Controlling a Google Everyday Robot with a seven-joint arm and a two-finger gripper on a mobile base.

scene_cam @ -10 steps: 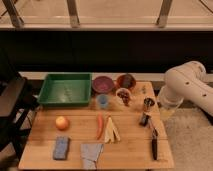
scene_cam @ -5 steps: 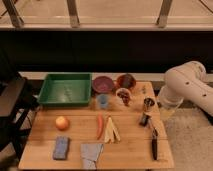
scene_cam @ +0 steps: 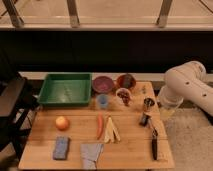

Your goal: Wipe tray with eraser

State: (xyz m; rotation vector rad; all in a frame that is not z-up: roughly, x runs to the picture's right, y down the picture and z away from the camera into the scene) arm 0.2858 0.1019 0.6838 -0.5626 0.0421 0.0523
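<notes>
The green tray [scene_cam: 65, 90] lies at the back left of the wooden table [scene_cam: 130, 150]; nothing shows inside it. The eraser [scene_cam: 144, 119], a small dark block, lies on the right side of the table, just in front of a small metal cup [scene_cam: 148, 103]. My white arm [scene_cam: 187, 85] reaches in from the right. My gripper [scene_cam: 162, 104] is at its lower end by the table's right edge, right of the eraser and apart from it, far from the tray.
Behind the centre stand a purple bowl [scene_cam: 103, 83], a brown bowl [scene_cam: 126, 80], a small bowl [scene_cam: 123, 95] and a blue cup [scene_cam: 102, 101]. In front lie an orange [scene_cam: 62, 123], a red vegetable [scene_cam: 100, 126], a blue sponge [scene_cam: 61, 148], a grey cloth [scene_cam: 91, 154] and a dark tool [scene_cam: 154, 145].
</notes>
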